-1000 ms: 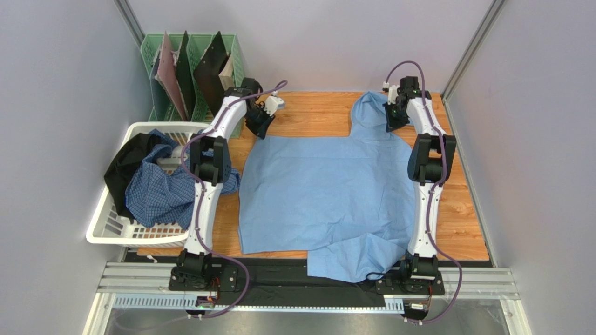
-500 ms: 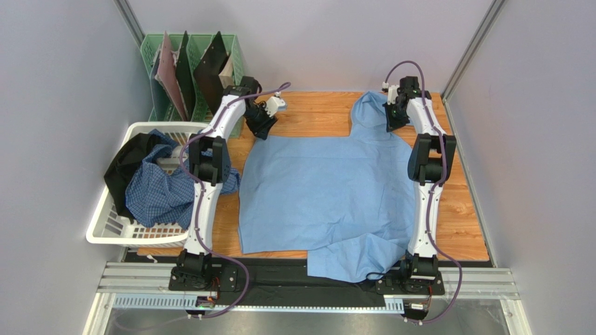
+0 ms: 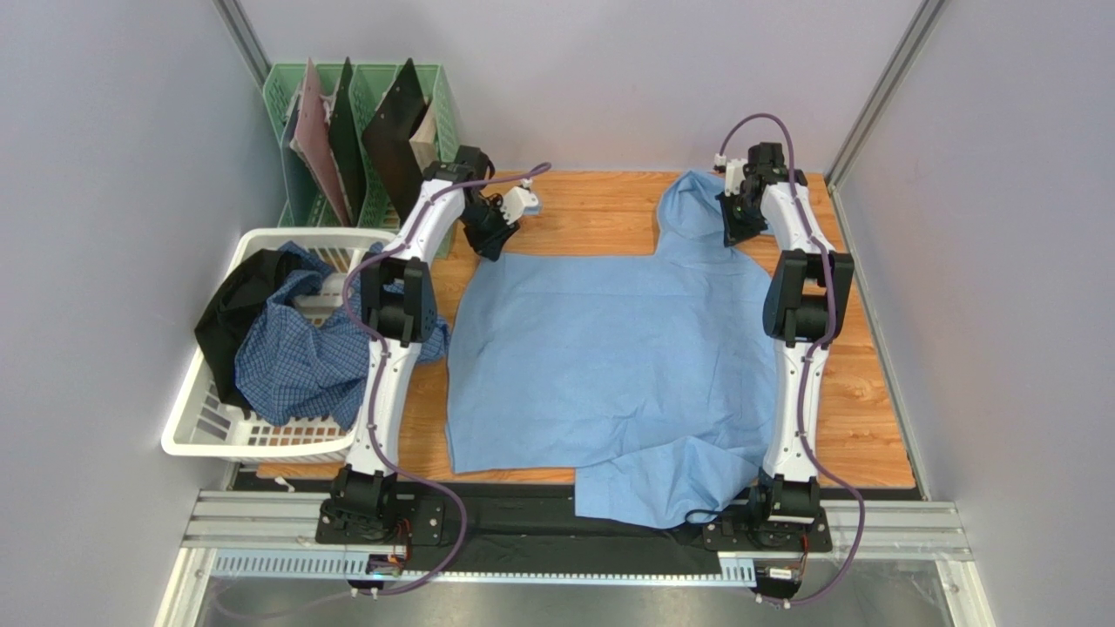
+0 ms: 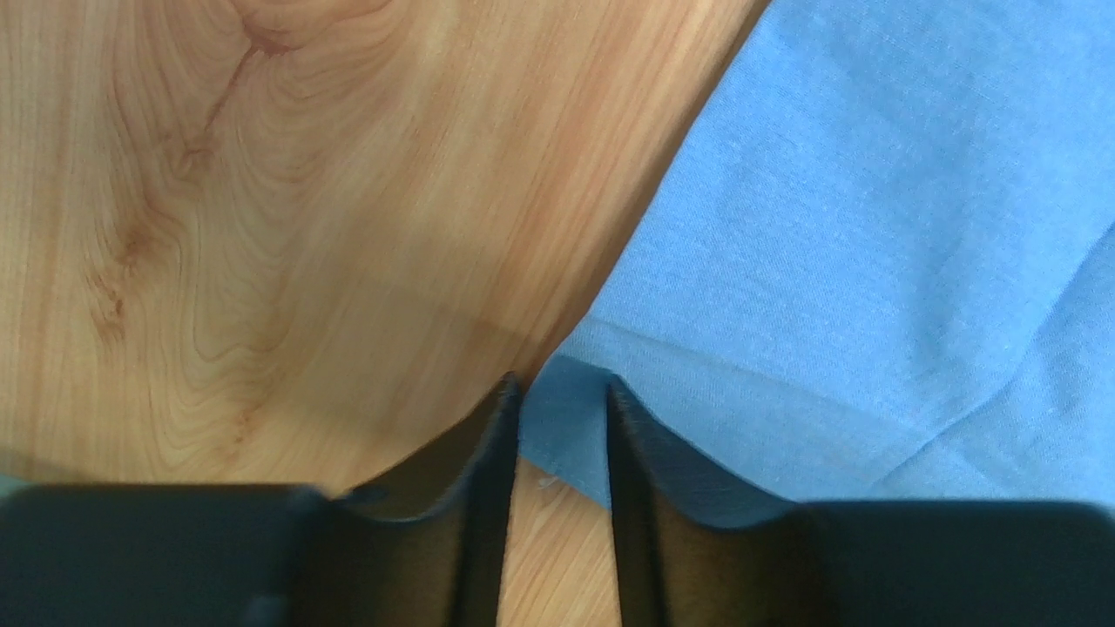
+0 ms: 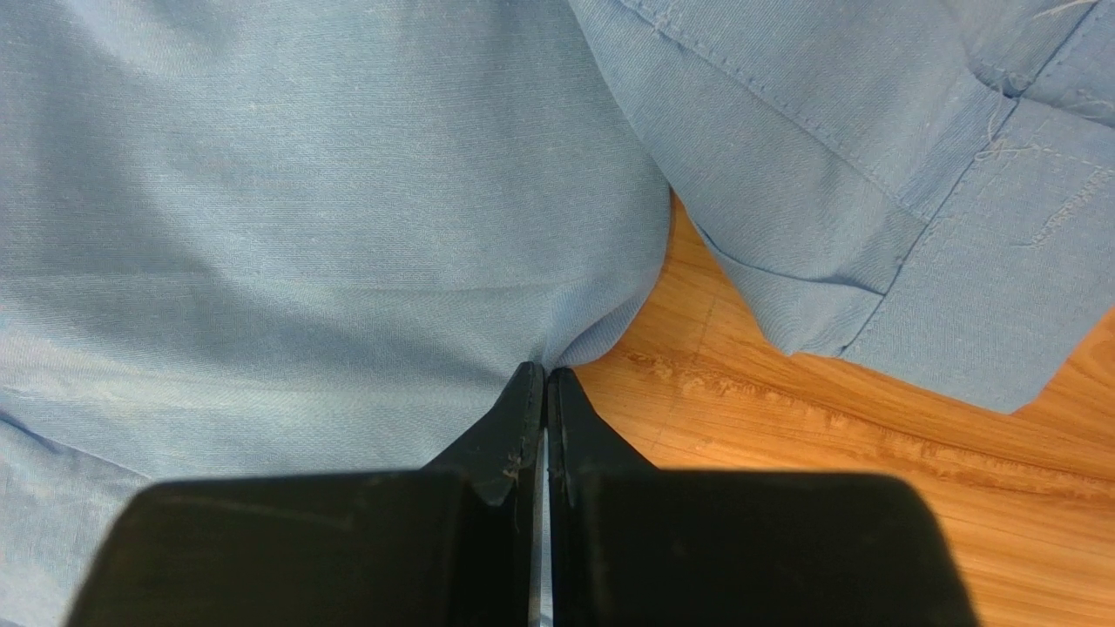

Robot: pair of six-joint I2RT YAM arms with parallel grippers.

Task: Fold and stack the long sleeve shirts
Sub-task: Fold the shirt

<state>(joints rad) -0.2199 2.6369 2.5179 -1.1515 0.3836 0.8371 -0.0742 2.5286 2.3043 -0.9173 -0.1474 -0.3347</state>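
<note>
Centrally, light blue shirt (image 3: 602, 353); checked shirt (image 3: 295, 366) in basket (image 3: 223, 451)

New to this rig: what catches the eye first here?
A light blue shirt lies spread over most of the wooden table, the right pincer pinched shut on its far edge, the left pincer parted around its far-left corner. At the left a white basket holds a crumpled checked shirt.
</note>
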